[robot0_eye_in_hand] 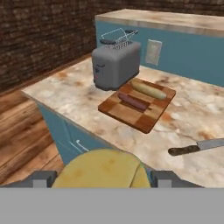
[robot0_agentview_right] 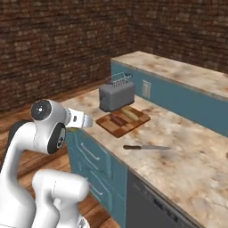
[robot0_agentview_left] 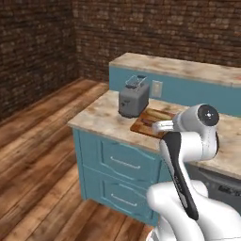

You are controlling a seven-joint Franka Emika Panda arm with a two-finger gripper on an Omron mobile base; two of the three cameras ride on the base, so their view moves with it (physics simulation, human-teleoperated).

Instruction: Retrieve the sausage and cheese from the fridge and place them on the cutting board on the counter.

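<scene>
Two items lie on the flat reddish-brown wooden cutting board — one short dark-red sausage and one longer pale tan loaf-shaped piece, side by side, the loaf on the ledge side. One grey metal toaster with a wire rack on top stands just beside the board. One dark-handled knife rests flat on the stone, well apart from the board, blade pointing away from it. One white outlet sits on the teal back ledge.

And the claw — it's clamped around one lumpy yellowish-tan chunk of cheese, fingers spread wide on either side of it, the chunk bulging up between them. It hangs off the counter's edge, out in front of the teal drawers, with the board well ahead of it.

Beige marbled counter, smooth and mottled; brick walls behind; plank floor below.
</scene>
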